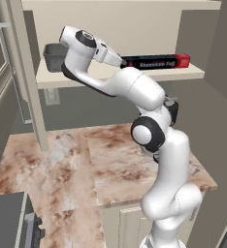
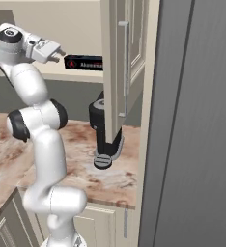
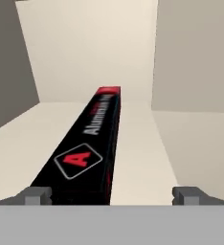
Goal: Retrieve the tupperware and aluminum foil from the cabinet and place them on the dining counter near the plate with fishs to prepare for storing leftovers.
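Note:
The cabinet (image 1: pixel 183 73) stands with its doors open. On its shelf, the aluminum foil (image 1: pixel 159 62) (image 2: pixel 86 62) lies lengthwise, a long black box with a red far end. My gripper (image 1: pixel 124 61) (image 2: pixel 63 52) is open at the box's near end. In the hand view the foil (image 3: pixel 90 139) runs away from me, its near end between the fingertips of my gripper (image 3: pixel 113 195) and closer to the left one. The tupperware (image 1: pixel 51 57), a dark grey tub, sits at the shelf's left end behind my arm. The dining counter and the plate with fishs are out of view.
An open cabinet door (image 2: pixel 124 58) hangs just right of the foil, another (image 1: pixel 18 58) at the left. Below is a marbled countertop (image 1: pixel 110 160) with a dark appliance (image 2: pixel 103 130) on it. A tall grey panel (image 2: pixel 192 120) closes off the right.

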